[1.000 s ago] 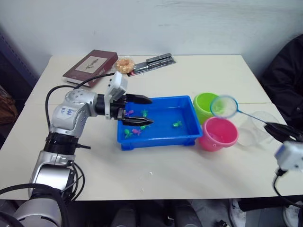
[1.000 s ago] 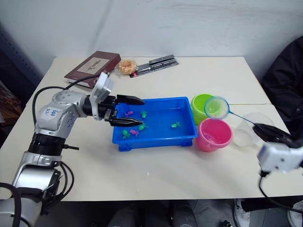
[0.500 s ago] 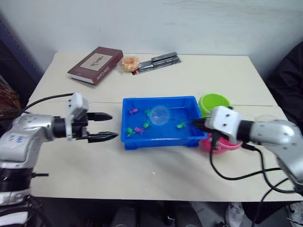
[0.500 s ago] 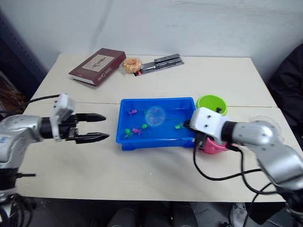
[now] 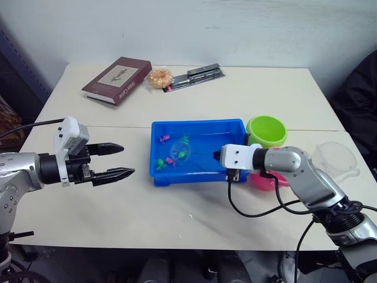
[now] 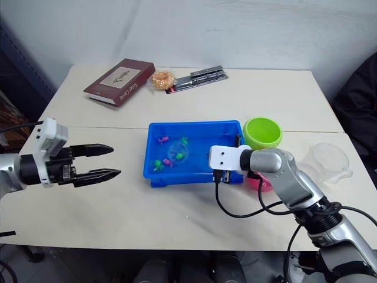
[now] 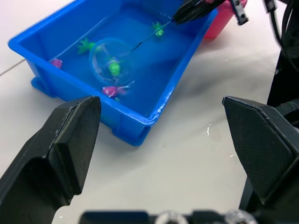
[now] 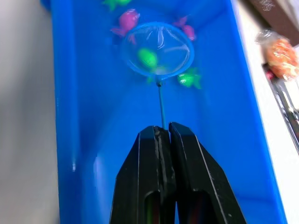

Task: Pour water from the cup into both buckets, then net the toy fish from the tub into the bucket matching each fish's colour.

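The blue tub sits mid-table with pink and green toy fish in it. My right gripper is shut on the thin handle of a small round net, which is dipped into the tub with one green toy fish inside its ring. A pink fish and a green fish lie just outside the ring. The green bucket stands right of the tub, and the pink bucket is half hidden behind my right arm. The clear cup stands far right. My left gripper hangs open left of the tub.
A dark red book, a wrapped snack and dark flat strips lie along the table's far side. A black cable loops from my right wrist over the table in front of the pink bucket.
The right arm swung the net from above the buckets down into the tub and around a green fish. The left gripper drew back out of the tub to the left.
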Controlling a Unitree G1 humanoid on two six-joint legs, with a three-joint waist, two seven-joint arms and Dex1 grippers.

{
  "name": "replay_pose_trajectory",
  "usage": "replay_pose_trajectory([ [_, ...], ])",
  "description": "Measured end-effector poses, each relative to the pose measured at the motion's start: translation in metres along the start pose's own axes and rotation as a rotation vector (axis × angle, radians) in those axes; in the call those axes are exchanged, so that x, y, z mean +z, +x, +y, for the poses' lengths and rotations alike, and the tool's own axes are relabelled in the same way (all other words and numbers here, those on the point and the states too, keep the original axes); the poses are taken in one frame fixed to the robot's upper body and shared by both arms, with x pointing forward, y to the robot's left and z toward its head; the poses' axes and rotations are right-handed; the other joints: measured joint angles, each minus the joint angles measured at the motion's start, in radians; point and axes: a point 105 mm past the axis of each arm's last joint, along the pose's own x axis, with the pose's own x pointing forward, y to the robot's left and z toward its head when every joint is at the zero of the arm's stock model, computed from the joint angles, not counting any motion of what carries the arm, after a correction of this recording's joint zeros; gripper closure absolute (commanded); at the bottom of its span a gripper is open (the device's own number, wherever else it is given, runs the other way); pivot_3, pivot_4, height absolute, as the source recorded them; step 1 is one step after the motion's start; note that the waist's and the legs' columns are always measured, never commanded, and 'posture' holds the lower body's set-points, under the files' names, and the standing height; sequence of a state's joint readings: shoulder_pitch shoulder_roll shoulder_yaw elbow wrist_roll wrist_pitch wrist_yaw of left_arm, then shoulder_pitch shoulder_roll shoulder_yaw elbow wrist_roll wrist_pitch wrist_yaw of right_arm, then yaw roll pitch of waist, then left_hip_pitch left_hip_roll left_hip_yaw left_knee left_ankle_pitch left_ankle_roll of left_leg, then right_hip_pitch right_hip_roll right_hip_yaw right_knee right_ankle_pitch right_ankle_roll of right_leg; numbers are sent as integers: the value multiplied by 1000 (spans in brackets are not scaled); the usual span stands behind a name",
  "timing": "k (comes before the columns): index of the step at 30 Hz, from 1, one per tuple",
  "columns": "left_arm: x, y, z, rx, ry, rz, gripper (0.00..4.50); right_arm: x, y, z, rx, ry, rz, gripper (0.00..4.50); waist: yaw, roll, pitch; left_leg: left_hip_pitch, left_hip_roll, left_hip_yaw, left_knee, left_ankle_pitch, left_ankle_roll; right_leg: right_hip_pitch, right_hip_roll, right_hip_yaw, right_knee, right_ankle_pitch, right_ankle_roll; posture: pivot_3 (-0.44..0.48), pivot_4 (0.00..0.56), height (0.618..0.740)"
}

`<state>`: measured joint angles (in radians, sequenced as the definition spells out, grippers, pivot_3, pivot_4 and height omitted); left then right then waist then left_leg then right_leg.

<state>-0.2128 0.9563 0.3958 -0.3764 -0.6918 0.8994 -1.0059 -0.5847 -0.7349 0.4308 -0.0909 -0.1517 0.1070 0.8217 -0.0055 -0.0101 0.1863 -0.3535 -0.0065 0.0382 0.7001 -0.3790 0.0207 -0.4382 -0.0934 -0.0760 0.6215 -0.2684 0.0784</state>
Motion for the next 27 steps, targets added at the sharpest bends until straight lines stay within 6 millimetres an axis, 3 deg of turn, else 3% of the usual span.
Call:
replay_pose_trajectory([
  [12, 4, -2, 1, 21, -2, -18, 45, -8, 7, -3, -7, -132, 20, 4500, 0, 0, 0, 0, 0, 0, 0, 0, -1, 0, 0, 0, 0, 0, 0, 0, 150, 740],
  [18, 6, 1, 2, 23, 4, -22, 45, -8, 6, -21, -46, -248, 42, 4500, -4, 0, 0, 0, 0, 0, 0, 1, -1, 0, 0, 0, 1, 0, 0, 0, 150, 740],
  [27, 5, 12, 2, -25, -14, -31, 45, -16, 1, -28, -3, -266, 61, 4500, -7, 0, 0, 0, 0, 0, 0, 1, -1, 0, 0, 0, 1, 0, 0, 0, 150, 740],
])
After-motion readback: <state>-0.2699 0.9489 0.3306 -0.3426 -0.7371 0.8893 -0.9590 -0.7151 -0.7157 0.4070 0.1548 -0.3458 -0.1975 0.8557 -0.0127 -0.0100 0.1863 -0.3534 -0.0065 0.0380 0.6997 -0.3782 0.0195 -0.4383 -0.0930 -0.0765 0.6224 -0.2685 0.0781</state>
